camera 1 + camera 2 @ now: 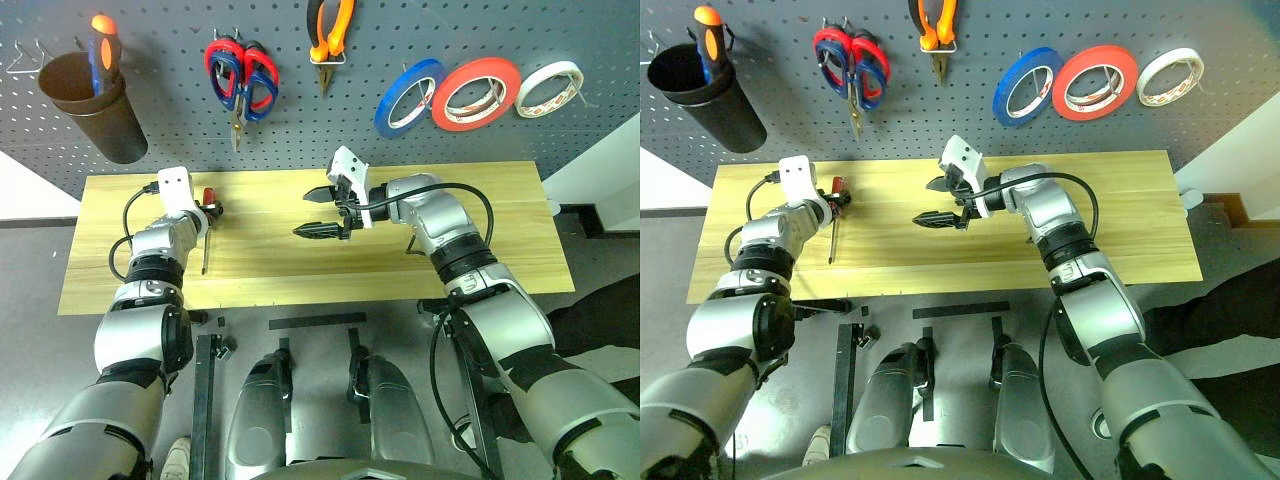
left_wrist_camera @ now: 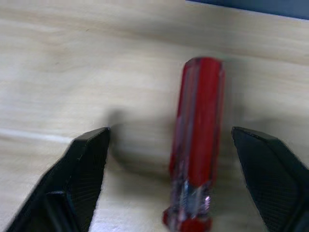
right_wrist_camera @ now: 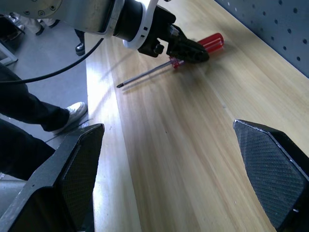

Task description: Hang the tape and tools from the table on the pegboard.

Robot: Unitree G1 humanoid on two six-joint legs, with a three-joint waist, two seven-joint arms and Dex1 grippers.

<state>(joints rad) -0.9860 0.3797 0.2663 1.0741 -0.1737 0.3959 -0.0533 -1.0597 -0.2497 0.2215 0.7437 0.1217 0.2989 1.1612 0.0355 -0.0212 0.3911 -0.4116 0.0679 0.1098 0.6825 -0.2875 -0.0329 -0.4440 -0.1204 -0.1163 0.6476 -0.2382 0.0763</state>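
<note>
- Your left gripper (image 2: 169, 159) is low over the left end of the long light-wood plank table (image 1: 400, 270), with its two black fingers (image 2: 79, 174) spread apart on either side of the slim red-handled screwdriver (image 2: 198, 140). Neither pad touches the handle, so it is released, grasping nothing.
- That screwdriver lies flat on the table, its red handle toward the dark grey perforated pegboard (image 1: 400, 40) and its thin metal shaft (image 3: 145, 75) pointing toward the table's near edge.
- Your right gripper (image 1: 318, 212) hovers above the middle of the table, pointing toward your left arm. Its jaws are spread wide and hold nothing.
- On the pegboard, the bright red roll of tape (image 1: 476, 93) hangs between a blue roll (image 1: 410, 97) and a white roll (image 1: 549, 88).
- The pliers with orange-and-black handles (image 1: 329, 35) hang left of the blue roll, nose down.
- Further left, one pair of scissors (image 1: 241, 80) hangs, with red-and-blue handles.
- A dark cylindrical cup (image 1: 95, 105) hangs at the far left of the board, with an orange-and-black-handled screwdriver (image 1: 104, 45) standing in it.
- In the right wrist view, you can see a person's dark trouser leg and white shoe (image 3: 72, 113) on the floor beside the table.
</note>
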